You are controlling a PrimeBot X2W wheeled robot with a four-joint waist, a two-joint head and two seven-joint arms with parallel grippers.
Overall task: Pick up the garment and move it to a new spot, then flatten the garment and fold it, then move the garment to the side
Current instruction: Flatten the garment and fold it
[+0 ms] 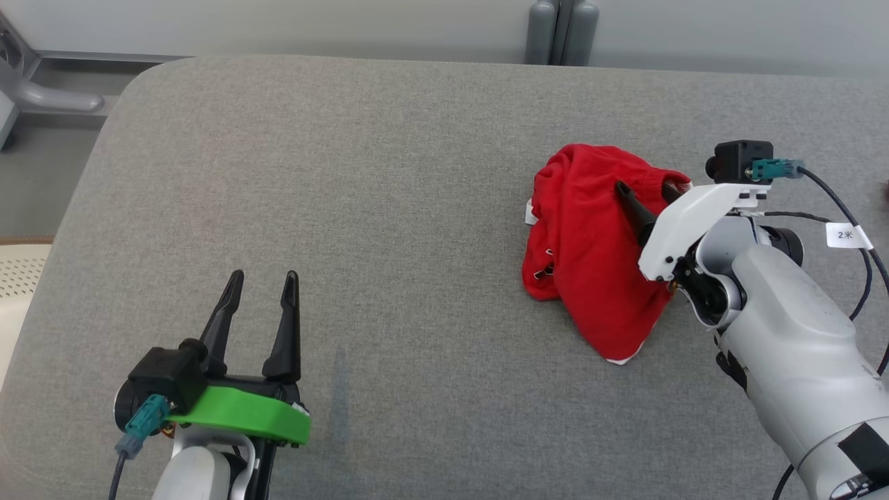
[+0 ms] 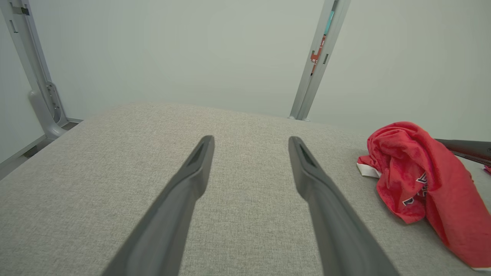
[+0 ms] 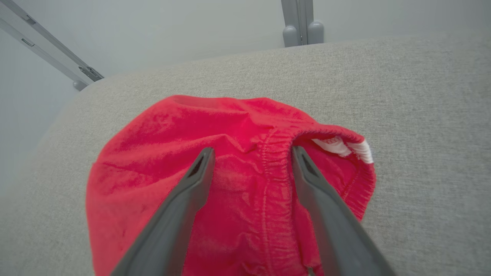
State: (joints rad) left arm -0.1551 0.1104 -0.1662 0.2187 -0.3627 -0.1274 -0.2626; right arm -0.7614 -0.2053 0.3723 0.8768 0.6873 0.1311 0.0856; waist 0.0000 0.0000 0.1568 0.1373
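Note:
The garment (image 1: 590, 250) is a crumpled red piece with white trim and an elastic waistband, heaped on the right of the grey padded table (image 1: 389, 208). My right gripper (image 1: 644, 187) is open over its upper right part. In the right wrist view the right gripper (image 3: 251, 151) straddles the stitched waistband of the garment (image 3: 153, 161), one finger on the red cloth, the other at the waistband opening. My left gripper (image 1: 264, 276) is open above bare table at the lower left, far from the cloth. In the left wrist view the left gripper (image 2: 251, 140) points across the table with the garment (image 2: 425, 184) off to its right.
The table's rounded far-left corner (image 1: 149, 73) drops off to the floor. A grey post (image 1: 561, 31) stands behind the far edge. A cream perforated object (image 1: 17, 278) sits beside the table's left edge. Cables (image 1: 858, 236) hang off my right wrist.

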